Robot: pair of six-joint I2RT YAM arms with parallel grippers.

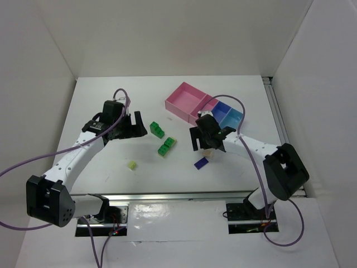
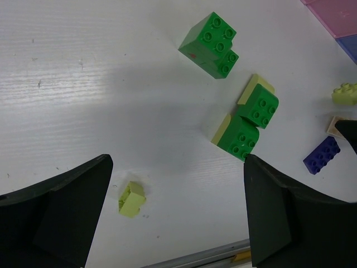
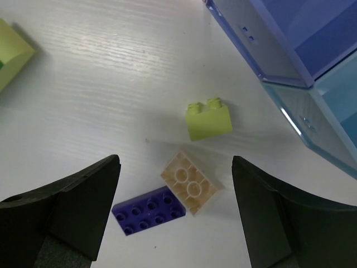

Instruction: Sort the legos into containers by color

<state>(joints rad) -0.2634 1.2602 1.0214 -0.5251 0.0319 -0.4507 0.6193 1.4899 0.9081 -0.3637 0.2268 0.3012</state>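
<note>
Approach step, no pick made yet. Right gripper hovers spread and empty over beige brick, which touches purple plate near the blue trays. Next: descend, straddle yellow-green brick only. Left gripper spread, empty.

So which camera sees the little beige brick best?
The right wrist view: the beige brick lies whole and close, beside the purple brick. The left wrist view catches only its corner at the edge. In the top view it is tiny, mostly hidden under the right gripper.
</note>
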